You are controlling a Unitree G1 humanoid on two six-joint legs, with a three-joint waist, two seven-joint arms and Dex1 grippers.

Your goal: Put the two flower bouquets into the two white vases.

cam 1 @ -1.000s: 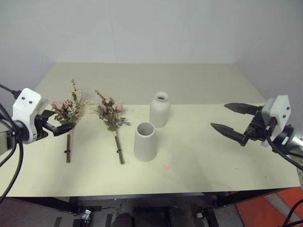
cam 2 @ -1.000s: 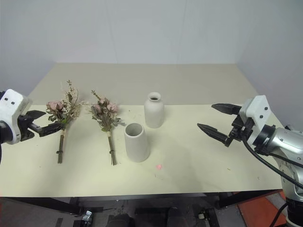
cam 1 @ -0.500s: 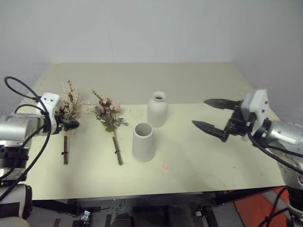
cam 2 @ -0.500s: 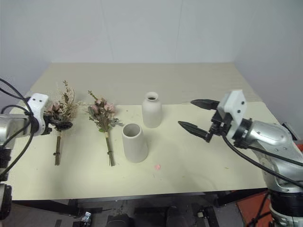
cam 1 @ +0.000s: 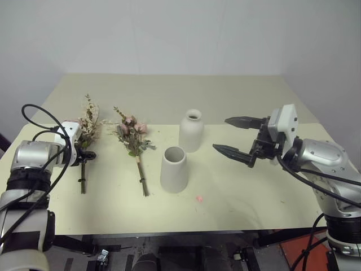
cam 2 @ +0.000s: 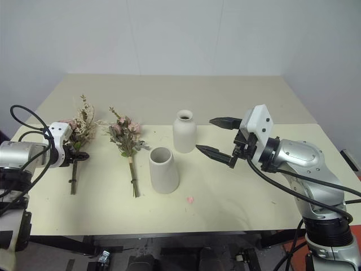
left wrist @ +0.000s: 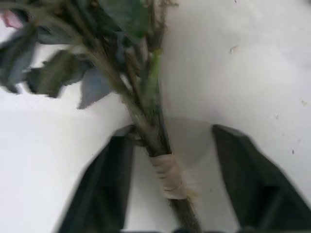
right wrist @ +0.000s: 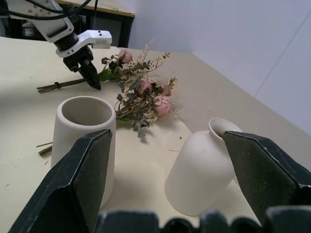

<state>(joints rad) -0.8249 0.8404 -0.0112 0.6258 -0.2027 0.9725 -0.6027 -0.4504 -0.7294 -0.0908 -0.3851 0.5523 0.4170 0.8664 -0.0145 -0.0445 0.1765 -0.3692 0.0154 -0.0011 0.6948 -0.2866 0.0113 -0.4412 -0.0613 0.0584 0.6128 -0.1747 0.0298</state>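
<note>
Bouquets (cam 1: 135, 141) on table's left; open room near right edge (cam 1: 316, 169).

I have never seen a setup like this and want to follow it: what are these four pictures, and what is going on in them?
It is a two-armed robot at a pale table. Two pictures come from its head cameras, two from cameras on its wrists. On the table lie two rose bouquets and two white vases: a bottle-shaped vase and a wide-mouthed cone vase. The left gripper is down at the outer bouquet; its wrist picture shows a black finger on each side of the tied stem, apparently not pinching it. The other bouquet lies untouched. The right gripper hangs open in the air beside the vases, holding nothing.
</note>
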